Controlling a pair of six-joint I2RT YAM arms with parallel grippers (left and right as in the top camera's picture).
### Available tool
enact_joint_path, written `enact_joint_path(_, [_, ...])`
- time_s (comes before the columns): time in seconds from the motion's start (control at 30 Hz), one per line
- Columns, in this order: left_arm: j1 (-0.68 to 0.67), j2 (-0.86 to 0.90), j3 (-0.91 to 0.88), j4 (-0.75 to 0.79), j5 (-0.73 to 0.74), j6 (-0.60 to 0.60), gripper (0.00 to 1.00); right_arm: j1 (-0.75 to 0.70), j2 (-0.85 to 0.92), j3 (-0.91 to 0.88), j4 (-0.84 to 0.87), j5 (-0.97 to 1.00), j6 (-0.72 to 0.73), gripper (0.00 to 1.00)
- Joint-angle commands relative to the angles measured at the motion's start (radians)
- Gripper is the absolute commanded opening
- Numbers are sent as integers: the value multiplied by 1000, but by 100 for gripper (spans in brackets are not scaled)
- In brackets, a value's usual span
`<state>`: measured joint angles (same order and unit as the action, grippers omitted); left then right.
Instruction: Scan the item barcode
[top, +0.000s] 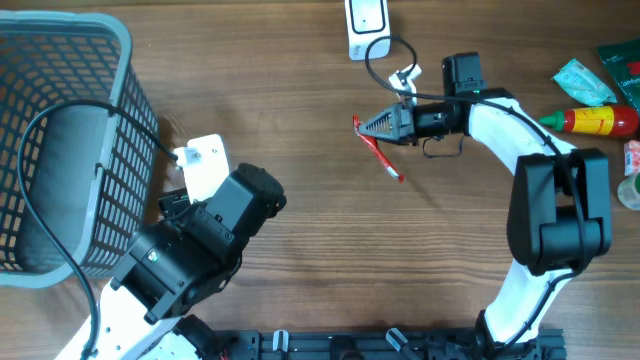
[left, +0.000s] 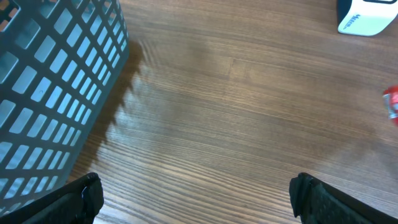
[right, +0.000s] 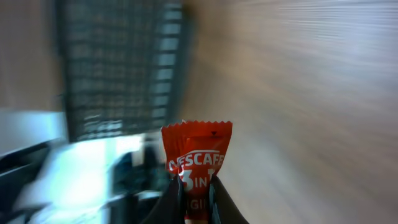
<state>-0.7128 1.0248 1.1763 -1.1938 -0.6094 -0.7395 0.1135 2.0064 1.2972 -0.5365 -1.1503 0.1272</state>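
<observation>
Brown wooden desk fills the overhead view, with a grey basket at its left edge and a white scanner at the top middle. The right tool is near the scanner, just below it in the overhead view. Its jaws are almost fully closed and pinch a red sachet. The right wrist view shows the sachet standing up between the two fingers, and the rest of that view is blurred. From above, the sachet lies slanted under the tool; I cannot tell if its far end touches the desk. The left tool is beside the basket with jaws spread wide and nothing between them. A red bottle and a green packet lie at the right edge.
</observation>
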Motion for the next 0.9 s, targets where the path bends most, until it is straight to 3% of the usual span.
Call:
enact_joint_path(0.0, [-3, 2, 1, 0, -24, -13, 100, 30, -18, 17, -11, 711, -20, 4])
enact_joint_path(0.07, [-3, 2, 1, 0, -24, -13, 100, 45, -16, 17, 7, 840, -19, 5])
enact_joint_path(0.1, [-3, 2, 1, 0, -24, -13, 100, 50, -17, 17, 18, 860, -20, 13])
enact_joint_path(0.27, [-3, 2, 1, 0, -24, -13, 100, 52, -29, 18, 38, 805, -19, 69])
enact_joint_path(0.4, [-3, 2, 1, 0, -24, -13, 100, 53, -77, 18, 1, 794, -21, 77])
enact_joint_path(0.43, [-3, 2, 1, 0, -24, -13, 100, 53, -91, 18, -16, 794, -21, 77])
enact_joint_path(0.5, [-3, 2, 1, 0, -24, -13, 100, 58, -116, 18, -74, 794, -22, 65])
enact_joint_path(0.67, [-3, 2, 1, 0, -24, -13, 100, 97, -117, 17, -172, 822, 2, 29])
enact_joint_path(0.77, [-3, 2, 1, 0, -24, -13, 100, 126, -116, 17, -99, 840, 72, 4])
enact_joint_path(0.87, [-3, 2, 1, 0, -24, -13, 100, 143, -113, 17, -44, 916, 156, 4])
